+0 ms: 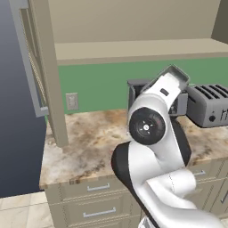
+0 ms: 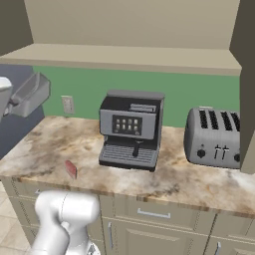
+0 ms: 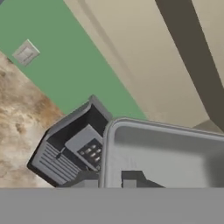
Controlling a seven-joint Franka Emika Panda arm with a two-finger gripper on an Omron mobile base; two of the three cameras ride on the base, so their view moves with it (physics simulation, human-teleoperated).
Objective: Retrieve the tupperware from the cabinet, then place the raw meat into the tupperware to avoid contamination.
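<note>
Held aloft above the counter [image 2: 45,144], clear of its surface: the tupperware [image 2: 33,94], tilted, at about 9 o'clock in the right base view and at about 1 o'clock in the left base view, just over the arm's top. Inside it, nothing to be seen; grey translucent floor bare in the hand view, rim running across from the centre to 3 o'clock. Clamped on its near wall, the gripper [image 3: 109,183], jaws drawn together on the plastic, dark tips showing at 6 o'clock. Lying flat on the counter near its front edge, the raw meat [image 2: 70,169], at about 8 o'clock in the right base view, well apart from the container and to the left of the coffee machine [image 2: 130,129]. Beyond that, at 3 o'clock, the toaster [image 2: 213,137]. Above, the cabinet [image 2: 124,55], door swung open at 9 o'clock in the left base view, shelf plain. On the green wall, an outlet [image 2: 67,104].
</note>
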